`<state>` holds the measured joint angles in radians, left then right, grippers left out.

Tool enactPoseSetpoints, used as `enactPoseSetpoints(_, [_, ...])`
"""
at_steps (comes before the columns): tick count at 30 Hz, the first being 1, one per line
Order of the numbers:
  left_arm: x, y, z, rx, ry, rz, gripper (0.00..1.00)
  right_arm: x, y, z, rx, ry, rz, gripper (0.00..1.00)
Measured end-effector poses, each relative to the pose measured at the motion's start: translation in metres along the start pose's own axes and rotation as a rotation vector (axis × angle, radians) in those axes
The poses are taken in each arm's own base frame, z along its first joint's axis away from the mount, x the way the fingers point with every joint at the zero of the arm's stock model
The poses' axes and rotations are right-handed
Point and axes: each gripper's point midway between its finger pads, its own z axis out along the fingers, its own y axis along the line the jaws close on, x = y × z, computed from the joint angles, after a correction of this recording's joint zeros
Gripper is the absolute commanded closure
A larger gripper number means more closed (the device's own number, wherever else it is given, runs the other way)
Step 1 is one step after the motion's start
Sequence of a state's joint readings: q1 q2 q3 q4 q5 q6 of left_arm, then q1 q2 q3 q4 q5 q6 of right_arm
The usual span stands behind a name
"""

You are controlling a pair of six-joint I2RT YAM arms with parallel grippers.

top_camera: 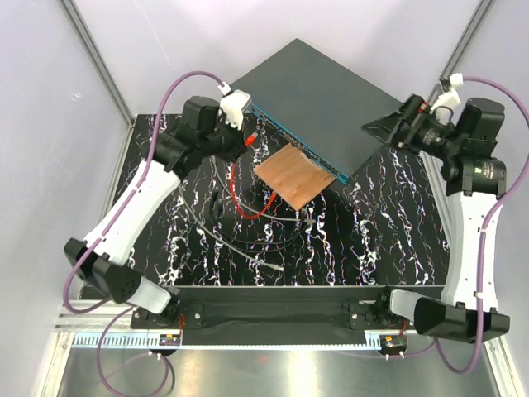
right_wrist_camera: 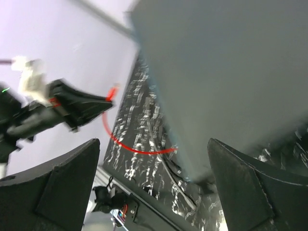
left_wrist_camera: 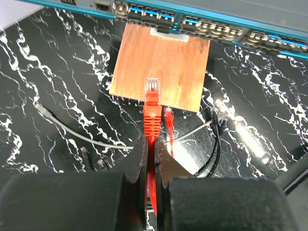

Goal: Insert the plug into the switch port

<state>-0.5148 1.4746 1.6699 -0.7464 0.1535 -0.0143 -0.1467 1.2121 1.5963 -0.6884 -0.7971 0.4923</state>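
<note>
Top: switch (top_camera: 322, 95) sits at the desk's (top_camera: 397, 231) back, left gripper (top_camera: 242, 139) near its ports. Left wrist: it's pinching the red plug (left_wrist_camera: 152, 90) over a wooden board (left_wrist_camera: 168, 62), so I'd say approach stage; needs lining up with a socket, then pushing in. Right wrist: right gripper (right_wrist_camera: 153, 144) wide, empty.

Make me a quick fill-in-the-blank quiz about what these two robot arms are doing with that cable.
The left gripper is shut on a ____ cable. Its plug is ____ yet in any socket of the switch. The right gripper stands ____, holding nothing.
Missing words: red; not; open.
</note>
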Motion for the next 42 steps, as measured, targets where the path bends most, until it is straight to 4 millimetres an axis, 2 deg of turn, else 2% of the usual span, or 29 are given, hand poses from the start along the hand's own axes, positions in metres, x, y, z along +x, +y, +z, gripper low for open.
enactPoseSetpoints(2, [0.0,0.004,0.007,-0.006,0.017,-0.016,1.0,0.003,-0.032,-0.005,0.077,0.006,0.065,0.0])
enactPoseSetpoints(6, [0.001,0.019,0.016,-0.016,0.04,-0.052,1.0,0.022,-0.093,-0.005,0.188,0.061,0.215,0.0])
enactPoseSetpoints(9, [0.003,0.032,0.019,-0.015,0.046,-0.084,1.0,0.033,-0.121,-0.003,0.22,0.097,0.278,0.0])
enactPoseSetpoints(14, [0.001,0.046,0.019,0.001,0.03,-0.113,1.0,0.038,-0.134,0.005,0.161,0.09,0.31,0.0])
enactPoseSetpoints(20, [0.004,0.037,0.024,0.063,0.016,-0.102,1.0,0.04,-0.149,0.024,0.054,0.047,0.369,0.0])
enactPoseSetpoints(26, [0.009,0.032,0.026,0.101,0.021,-0.098,1.0,0.026,-0.152,0.037,-0.066,-0.003,0.364,0.01])
enactPoseSetpoints(29, [0.009,0.031,0.027,0.104,0.02,-0.095,1.0,0.018,-0.149,0.04,-0.109,-0.018,0.347,0.05])
enactPoseSetpoints(33, [0.006,0.034,0.039,0.106,0.029,-0.096,1.0,0.011,-0.148,0.043,-0.139,-0.029,0.336,0.2])
enactPoseSetpoints(38, [0.014,0.033,0.061,0.109,0.063,-0.098,1.0,0.015,-0.156,0.047,-0.142,-0.029,0.371,0.32])
enactPoseSetpoints(42, [0.012,0.029,0.067,0.108,0.052,-0.085,1.0,0.017,-0.157,0.047,-0.144,-0.031,0.384,0.42])
